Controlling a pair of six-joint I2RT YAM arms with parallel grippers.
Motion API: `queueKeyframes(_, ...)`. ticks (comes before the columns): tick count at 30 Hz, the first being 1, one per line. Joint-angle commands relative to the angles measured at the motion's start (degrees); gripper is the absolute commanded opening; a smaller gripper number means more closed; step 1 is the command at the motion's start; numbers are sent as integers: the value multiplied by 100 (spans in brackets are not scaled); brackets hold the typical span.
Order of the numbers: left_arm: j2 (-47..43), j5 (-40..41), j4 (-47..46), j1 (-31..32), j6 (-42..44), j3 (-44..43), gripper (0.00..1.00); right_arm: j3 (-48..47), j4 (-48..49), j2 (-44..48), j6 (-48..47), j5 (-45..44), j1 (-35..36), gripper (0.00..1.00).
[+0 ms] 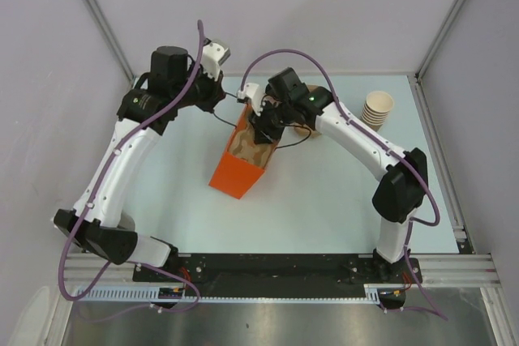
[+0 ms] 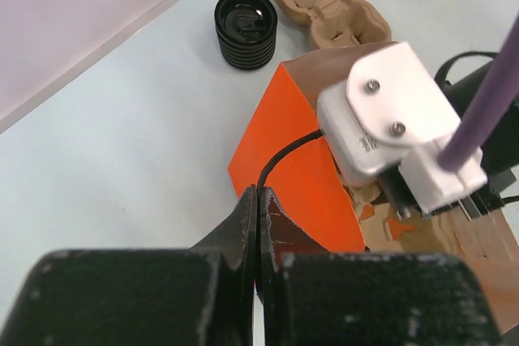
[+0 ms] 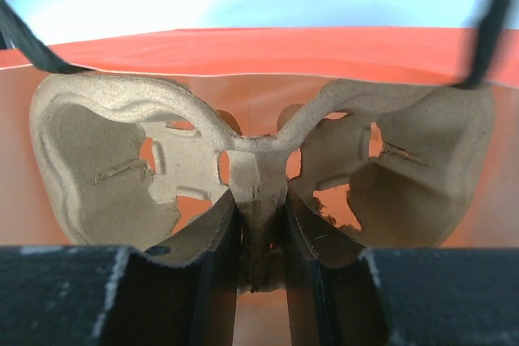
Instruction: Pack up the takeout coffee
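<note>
The takeout coffee, as a finished lidded cup, shows in none of the views. Only its parts are there: a tan cup stack [image 1: 378, 108] near the far right corner of the surface [image 1: 324, 200], and a stack of black lids [image 2: 246, 28] just beyond the bag.

The left arm's fingers [image 2: 243, 216] are pinched shut on a cord handle of the orange bag [image 1: 238, 169]. The right arm's fingers [image 3: 212, 241] stand narrow, clamped on the centre ridge of a moulded cup carrier [image 3: 105, 168] inside that bag.

A paper cup will likely be light and thin-walled (easy to dent, and apt to drag its neighbour out of the stack). A gentle hold on the side wall just under the rim seems best.

Room is tight. The carrier nearly spans the bag, a cord handle [image 2: 280, 155] is pulled out to the side of its mouth, and a second carrier [image 2: 328, 6] lies between the lids and the cups.
</note>
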State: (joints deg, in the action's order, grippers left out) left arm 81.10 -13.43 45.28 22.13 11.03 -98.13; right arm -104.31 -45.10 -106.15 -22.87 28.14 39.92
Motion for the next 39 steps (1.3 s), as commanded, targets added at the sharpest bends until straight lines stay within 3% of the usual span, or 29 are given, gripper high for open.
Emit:
queueKeyframes(1, -261, 60, -107, -130, 49, 92, 0, -405, -534, -151, -165, -405, 217, 29)
queueKeyframes(16, -534, -1, -546, -587, -74, 856, 0, -1591, -1615, -1092, -218, -819, 411, 30)
queueKeyframes(39, -613, -169, -748, -903, -162, 1235, 0, -1979, -1871, -1444, -314, -1047, 613, 31)
